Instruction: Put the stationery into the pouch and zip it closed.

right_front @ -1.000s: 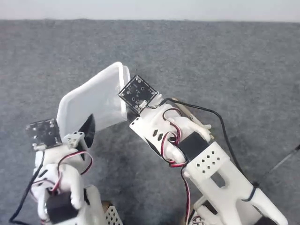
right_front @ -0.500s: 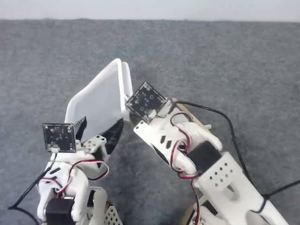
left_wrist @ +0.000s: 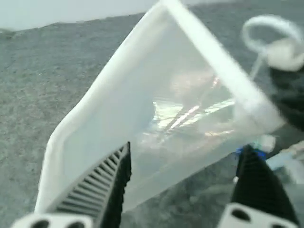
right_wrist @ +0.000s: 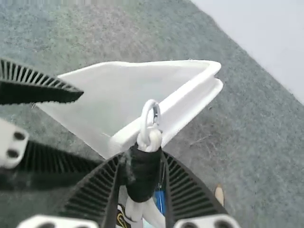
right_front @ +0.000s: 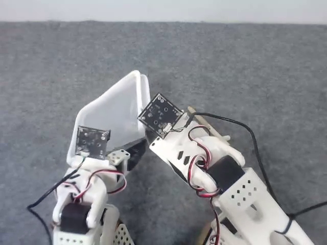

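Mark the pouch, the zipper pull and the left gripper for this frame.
pouch (right_front: 110,115): high view, middle of its translucent side.
zipper pull (right_wrist: 149,138): right wrist view, white knob under the ring.
left gripper (left_wrist: 185,156): left wrist view, midway between its open fingertips.

The white pouch (right_front: 115,115) tilts off the table (right_front: 245,66), seemingly held between left arm (right_front: 84,204) and right arm (right_front: 225,178)

Pouch (right_front: 110,115): translucent white. Zip pull (right_wrist: 150,124): white ring, blk wrap. Table cover (right_front: 245,61): grey, flecked. Left gripper (left_wrist: 186,151) fingers (left_wrist: 111,183): blk, ribbed. Arm shells (right_front: 245,189): white.
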